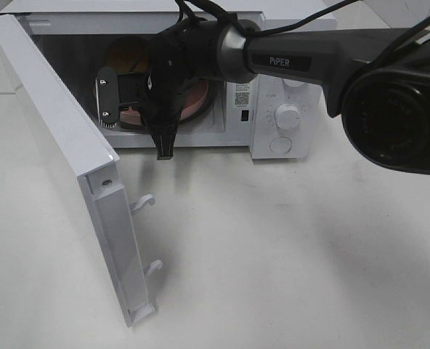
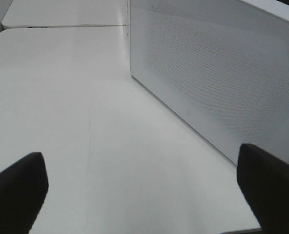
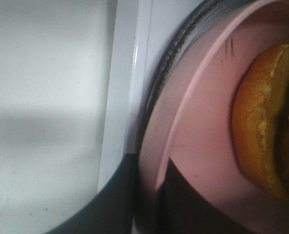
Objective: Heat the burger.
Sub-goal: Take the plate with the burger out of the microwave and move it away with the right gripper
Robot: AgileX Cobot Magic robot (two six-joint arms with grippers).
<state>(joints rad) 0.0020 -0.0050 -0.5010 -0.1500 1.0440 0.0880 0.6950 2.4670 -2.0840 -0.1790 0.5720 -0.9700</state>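
Surface: a plain white table (image 1: pixel 287 254), matte, with soft shadows from the arms; a seam between two table tops shows at the far edge in the left wrist view.
Room: nothing beyond the table top and the appliance is visible.
Microwave: a white microwave (image 1: pixel 277 116) stands at the far side of the table, with round knobs (image 1: pixel 287 116) on its right panel.
Door: the microwave door (image 1: pixel 70 153) swings out to the left and toward the near side, wide open, two latch hooks on its near edge.
Burger: the burger (image 3: pixel 264 122) sits inside the microwave cavity on a pink plate (image 3: pixel 198 146); its golden-brown bun is glossy, with a bit of yellow cheese at the edge. In the high view the arm hides most of it.
Plate: round, pink, on the turntable, its rim close to the cavity's front sill.
Right gripper (image 3: pixel 147 195): reaching into the cavity from the right, fingers narrowed onto the near rim of the pink plate, one on each side of the rim.
Left gripper (image 2: pixel 144 190): spread wide and holding nothing, low over the table beside the perforated face of the open door.
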